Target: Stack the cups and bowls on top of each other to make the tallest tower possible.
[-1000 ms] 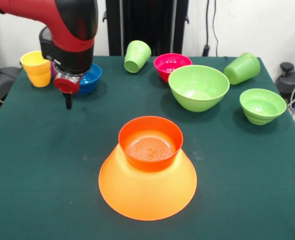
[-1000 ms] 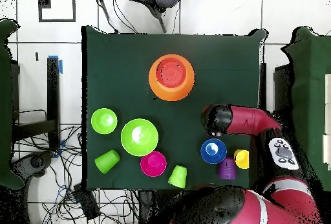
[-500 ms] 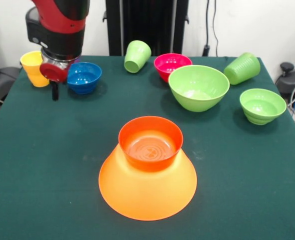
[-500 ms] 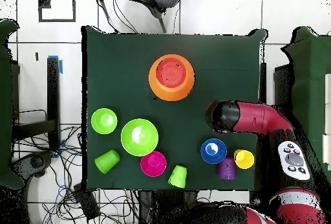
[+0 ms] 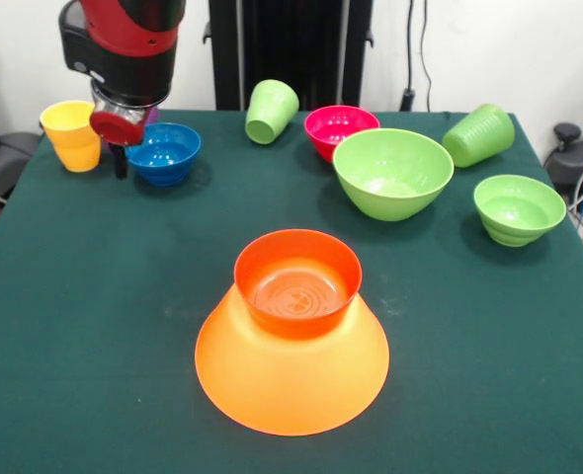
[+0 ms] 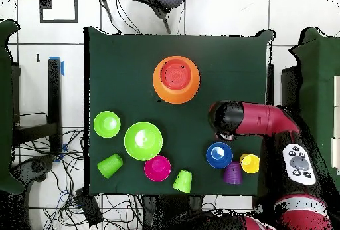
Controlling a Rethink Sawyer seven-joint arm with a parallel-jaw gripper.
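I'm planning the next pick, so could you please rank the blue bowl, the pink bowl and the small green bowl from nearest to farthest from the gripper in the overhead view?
Measured from the gripper in the overhead view:
1. Blue bowl, just below it.
2. Pink bowl, lower left, near the table's bottom edge.
3. Small green bowl, far across on the left side.

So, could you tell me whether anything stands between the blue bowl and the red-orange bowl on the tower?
Nothing visible does. Bare green cloth lies between the blue bowl and the red-orange bowl seated on the upturned orange bowl. The end effector hangs beside the blue bowl, off that path.
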